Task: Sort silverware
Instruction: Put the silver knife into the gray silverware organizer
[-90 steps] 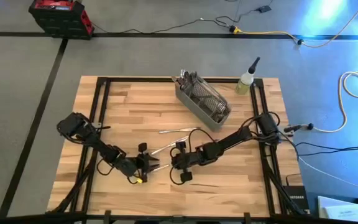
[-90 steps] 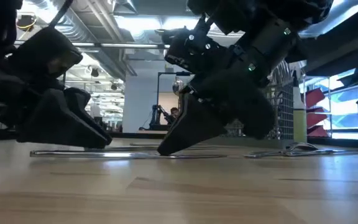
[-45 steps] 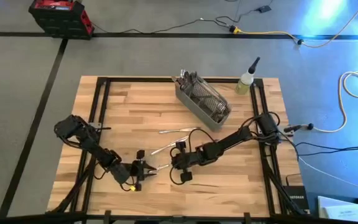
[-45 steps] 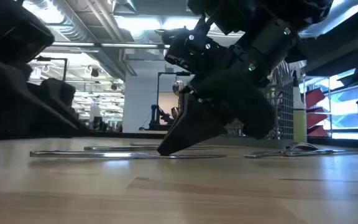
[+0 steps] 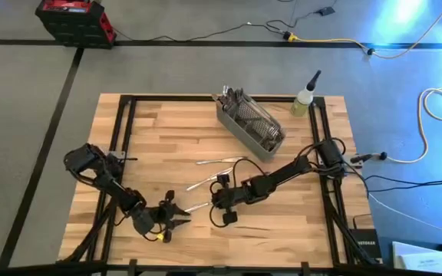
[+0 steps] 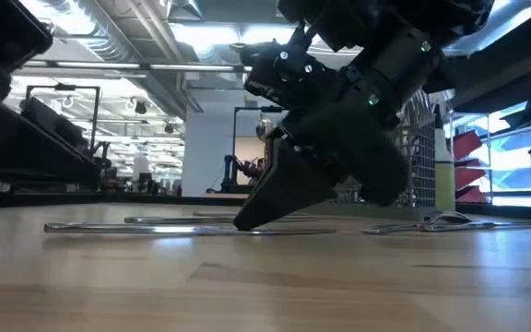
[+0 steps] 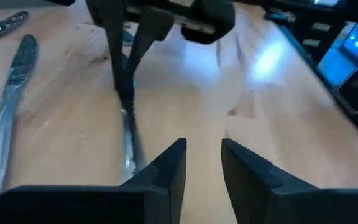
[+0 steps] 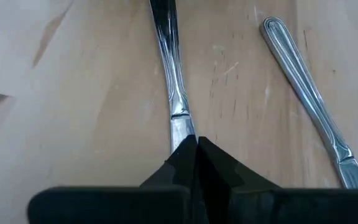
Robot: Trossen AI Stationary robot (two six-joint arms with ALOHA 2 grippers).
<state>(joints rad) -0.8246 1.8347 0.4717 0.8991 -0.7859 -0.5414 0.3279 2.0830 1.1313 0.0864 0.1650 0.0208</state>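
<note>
The right end effector is pressed down on the wooden bench near its middle, fingers closed to a point around a slim shiny silver-coloured metal knife. In the right wrist view the fingertips meet over the flat blade just past the moulded handle, and the piece lies flat on the wood. In the low view the same end effector tilts down with its tip touching the long thin utensil that runs level along the bench top. Just beside the gripped knife lies a second silver utensil with a ridged, rounded handle, apart from it and angled away.

The left end effector sits to the left of the right one and nearer the front edge, its two dark fingers parted with a clear gap and nothing between them. Its wrist view shows the knife's end just ahead of the fingers, and two more patterned silver handles lying farther to one side.

A few loose pieces rest in the middle of the bench. Farther back, a gray rectangular wire-mesh basket holds a bundle of silverware at its far end. A small clear bottle with a dark nozzle stands to the basket's right.
</note>
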